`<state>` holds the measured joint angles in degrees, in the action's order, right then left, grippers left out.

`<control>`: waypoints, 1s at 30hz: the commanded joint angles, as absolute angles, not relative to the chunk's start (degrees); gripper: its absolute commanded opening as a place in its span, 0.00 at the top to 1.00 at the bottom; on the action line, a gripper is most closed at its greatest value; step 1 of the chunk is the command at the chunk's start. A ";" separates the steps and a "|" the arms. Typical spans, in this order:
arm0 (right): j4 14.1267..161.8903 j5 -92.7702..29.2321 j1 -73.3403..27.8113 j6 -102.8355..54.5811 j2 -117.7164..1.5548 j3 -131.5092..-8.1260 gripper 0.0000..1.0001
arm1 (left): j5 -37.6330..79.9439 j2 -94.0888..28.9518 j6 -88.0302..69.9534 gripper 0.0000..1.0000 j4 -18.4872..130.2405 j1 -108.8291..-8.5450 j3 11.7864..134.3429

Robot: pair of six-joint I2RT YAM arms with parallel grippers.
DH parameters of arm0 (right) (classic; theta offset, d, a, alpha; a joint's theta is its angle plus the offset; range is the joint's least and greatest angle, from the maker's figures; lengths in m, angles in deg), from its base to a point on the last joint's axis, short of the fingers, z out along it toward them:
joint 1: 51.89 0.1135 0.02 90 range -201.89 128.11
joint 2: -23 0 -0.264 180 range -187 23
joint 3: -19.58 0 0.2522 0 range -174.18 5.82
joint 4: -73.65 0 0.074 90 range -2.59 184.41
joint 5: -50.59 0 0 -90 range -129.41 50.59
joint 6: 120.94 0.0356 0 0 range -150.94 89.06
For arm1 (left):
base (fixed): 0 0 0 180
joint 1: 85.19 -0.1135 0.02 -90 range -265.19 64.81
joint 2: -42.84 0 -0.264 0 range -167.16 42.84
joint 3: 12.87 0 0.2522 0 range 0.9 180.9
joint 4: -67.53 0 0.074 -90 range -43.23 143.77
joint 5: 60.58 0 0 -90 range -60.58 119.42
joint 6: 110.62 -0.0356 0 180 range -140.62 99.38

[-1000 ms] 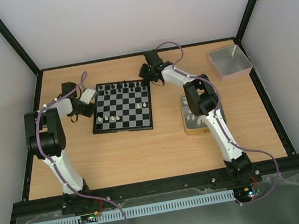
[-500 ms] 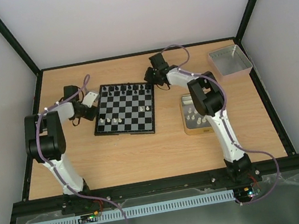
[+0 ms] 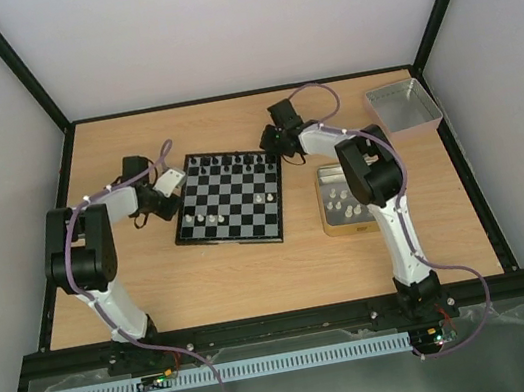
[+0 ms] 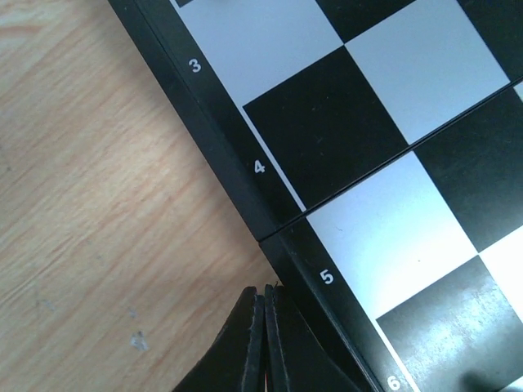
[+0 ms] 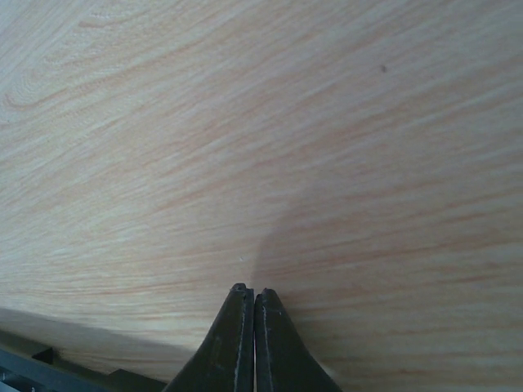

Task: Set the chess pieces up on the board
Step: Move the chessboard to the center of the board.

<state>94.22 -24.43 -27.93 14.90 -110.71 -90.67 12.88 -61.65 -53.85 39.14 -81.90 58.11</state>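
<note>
Checkered board (image 3: 230, 241) sits mid-table, a bit skewed. Black chess pieces (image 3: 236, 161) line its far edge, few white pcs (image 3: 206, 213) on its left side. Left gripper (image 3: 175, 185) at board's left rim, right gripper (image 3: 270, 141) just off its far-right corner. Left wrist cam shows fingertips (image 4: 248, 331) clenched, empty, by rim numeral 5. Right wrist cam: jaws clamped too, empty, over bare wood. Tan tray (image 3: 347, 230) w/ more white pcs right of board

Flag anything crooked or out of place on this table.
The board sits askew, its edges slanted against those of the table. The shut left gripper is at its left rim, the shut right gripper near its far right corner.
</note>
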 commanded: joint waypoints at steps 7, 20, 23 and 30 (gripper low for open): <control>97.61 -26.14 -29.16 12.92 -106.51 -82.85 0.98 | 13.25 -63.18 -54.63 0.98 27.66 -80.70 51.49; 98.19 -26.35 -30.17 11.91 -104.03 -80.75 0.98 | 12.77 -62.04 -55.93 0.98 26.18 -77.72 48.47; 98.96 -26.73 -30.41 11.66 -103.81 -81.47 0.98 | 12.29 -61.93 -56.49 0.98 25.60 -77.30 48.35; 104.02 -29.19 -31.65 10.19 -103.59 -84.62 0.98 | 11.71 -61.85 -57.05 0.98 25.12 -77.10 48.12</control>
<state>96.30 -25.63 -30.48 11.97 -104.90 -83.24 10.61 -57.63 -56.04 38.31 -78.01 52.79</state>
